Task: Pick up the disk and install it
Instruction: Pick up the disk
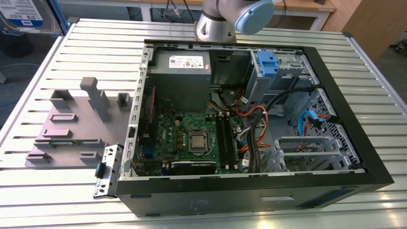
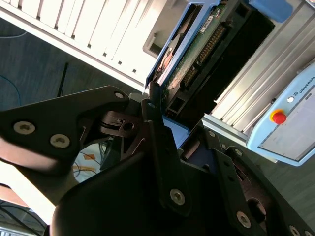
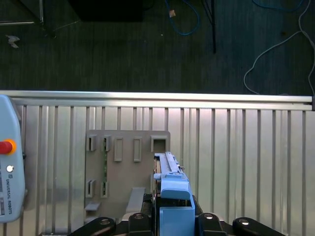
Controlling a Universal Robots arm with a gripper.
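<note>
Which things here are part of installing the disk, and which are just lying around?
Job: the disk, held in the gripper; open computer case; grey drive cage.
Lying about: grey parts holder; teach pendant; floor cables.

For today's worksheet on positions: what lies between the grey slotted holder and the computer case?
A small metal bracket, lying on the slatted table, seen in the exterior view.

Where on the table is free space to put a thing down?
In the exterior view, bare slats lie above and below the grey fixture, left of the computer case. Inside the case it is crowded with cables and a board.
</note>
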